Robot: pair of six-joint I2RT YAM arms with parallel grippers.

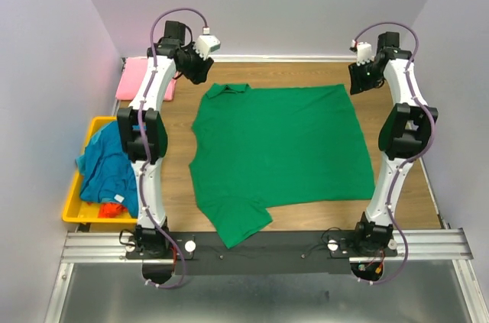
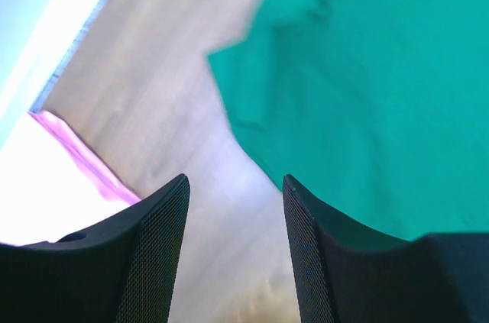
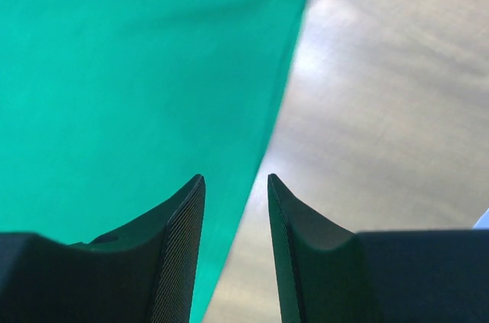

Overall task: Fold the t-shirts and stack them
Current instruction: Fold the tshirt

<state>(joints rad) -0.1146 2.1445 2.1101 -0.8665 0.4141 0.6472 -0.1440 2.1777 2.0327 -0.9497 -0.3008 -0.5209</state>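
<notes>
A bright green t-shirt (image 1: 279, 147) lies spread flat on the wooden table, collar at the left, one sleeve at the near edge. My left gripper (image 1: 200, 71) hovers open and empty just off its far left corner; the left wrist view shows the shirt (image 2: 367, 86) and bare wood between the fingers (image 2: 233, 185). My right gripper (image 1: 359, 79) is open and empty above the shirt's far right corner (image 3: 130, 79), its fingers straddling the cloth edge (image 3: 235, 182). A folded pink shirt (image 1: 141, 79) lies at far left. A teal-blue shirt (image 1: 107, 163) and a bit of orange-red cloth (image 1: 113, 208) sit in the bin.
A yellow plastic bin (image 1: 80, 212) stands at the left edge of the table. Walls close in on the left, back and right. The pink shirt's edge shows in the left wrist view (image 2: 84, 163). A metal rail (image 1: 267, 243) runs along the near edge.
</notes>
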